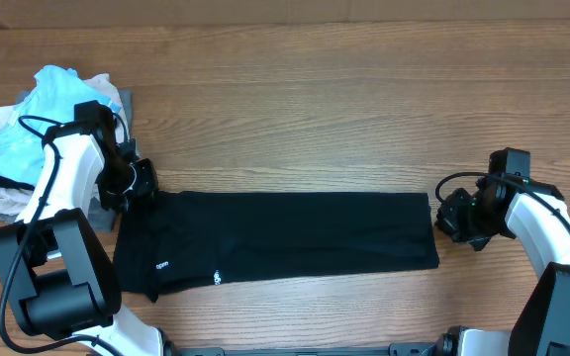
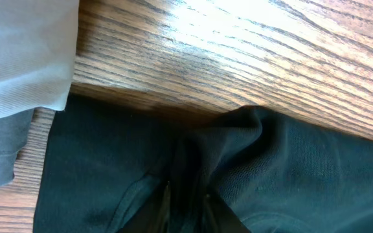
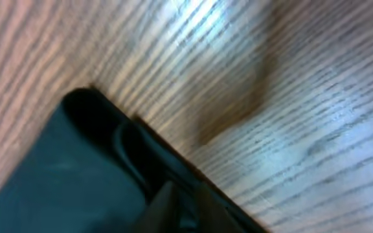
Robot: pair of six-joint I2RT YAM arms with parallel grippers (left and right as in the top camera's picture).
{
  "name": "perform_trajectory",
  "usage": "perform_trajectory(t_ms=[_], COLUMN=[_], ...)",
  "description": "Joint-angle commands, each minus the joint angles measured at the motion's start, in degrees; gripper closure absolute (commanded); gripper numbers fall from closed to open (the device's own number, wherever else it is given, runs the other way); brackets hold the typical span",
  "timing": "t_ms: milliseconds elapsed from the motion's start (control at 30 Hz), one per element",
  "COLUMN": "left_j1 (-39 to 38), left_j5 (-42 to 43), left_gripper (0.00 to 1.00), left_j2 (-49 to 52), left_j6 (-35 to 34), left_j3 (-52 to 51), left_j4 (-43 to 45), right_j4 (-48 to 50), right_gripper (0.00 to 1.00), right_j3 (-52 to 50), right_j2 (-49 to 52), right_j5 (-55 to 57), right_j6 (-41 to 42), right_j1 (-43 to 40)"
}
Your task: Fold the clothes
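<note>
Well, my black shirt [image 1: 285,235] runs lengthwise between left gripper [image 1: 139,185] and right gripper [image 1: 453,218], one per end; clenched or released, I cannot tell.

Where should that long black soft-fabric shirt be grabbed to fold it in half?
Pinch the black shirt at its short right end's corners, coming in from the right. It lies flat as a long strip, so lifting that layered edge probably carries the whole end over.

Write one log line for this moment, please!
black soft short-sleeved shirt: long band on wooden table | left gripper: at its left end | right gripper: at its right end | grips: unclear
</note>
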Motion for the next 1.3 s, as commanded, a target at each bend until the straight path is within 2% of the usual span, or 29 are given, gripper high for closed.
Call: perform_trajectory(t_ms=[0, 267, 300, 400, 467, 533, 667, 700, 800, 1000, 1067, 1100, 1133, 1167, 1233, 1267], left_j1=[0.20, 0.20, 0.20, 0.20, 0.20, 0.20, 0.20, 0.17, 0.20, 0.20, 0.20, 0.20, 0.20, 0.20, 0.20, 0.20], left_j5=[0.85, 0.85, 0.85, 0.90, 0.90, 0.90, 0.90, 0.92, 0.92, 0.92, 0.92, 0.92, 0.92, 0.92, 0.92, 0.90], left_gripper=[0.80, 0.78, 0.78, 0.78, 0.78, 0.78, 0.78, 0.78, 0.77, 0.77, 0.76, 0.77, 0.77, 0.77, 0.76, 0.75], left_j2=[-1.81, -1.81, -1.81, -1.81, -1.81, -1.81, -1.81, -1.81, -1.81, -1.81, -1.81, -1.81, -1.81, -1.81, -1.81, -1.81], left_j6=[0.94, 1.77, 1.77, 1.75, 1.75, 1.75, 1.75, 1.75, 1.75, 1.75, 1.75, 1.75, 1.75, 1.75, 1.75, 1.75], left_j3=[0.90, 0.90, 0.90, 0.90, 0.90, 0.90, 0.90, 0.90, 0.90, 0.90, 0.90, 0.90, 0.90, 0.90, 0.90, 0.90], left_j4=[-0.20, 0.13, 0.31, 0.70, 0.79, 0.85, 0.90, 0.87, 0.87, 0.92, 0.92, 0.92, 0.92, 0.92, 0.90, 0.87], right_j4=[0.48, -5.97, -5.84, -3.82, -2.45, -0.55, 0.92, -0.37, -6.91, -15.23, -15.96, -15.96, -15.63, -15.04, -14.01, -13.44], right_gripper=[0.76, 0.72, 0.69, 0.52, 0.52, 0.54, 0.93, 0.96, 0.96, 0.96, 0.93, 0.85, 0.70, 0.59, 0.52, 0.45], right_j3=[1.40, 1.18, 0.39, -1.99, -3.34, -4.50, -4.39, -3.78, -0.72, 1.57, 1.25, 1.07, 0.98, 0.98, 0.98, 0.98], right_j2=[-2.01, -3.30, -3.30, -3.30, -3.30, -3.30, -3.48, -3.63, -4.46, -5.16, -5.18, -5.18, -5.18, -5.18, -5.18, -5.18], right_j5=[-6.16, -8.70, -8.72, -8.83, -9.49, -10.08, -12.74, -13.79, -13.11, -2.73, 1.14, 3.17, 5.11, 5.73, 5.42, 5.44], right_j6=[-5.99, -7.96, -7.93, -7.58, -7.21, -7.06, -7.67, -8.00, -9.44, -8.24, -6.21, -4.87, -3.37, -2.89, -2.86, -2.86], right_j1=[-0.87, -0.72, -0.35, 0.76, 1.38, 1.75, 1.79, 1.79, 1.79, 1.79, 1.79, 1.79, 1.79, 1.79, 1.79, 1.79])
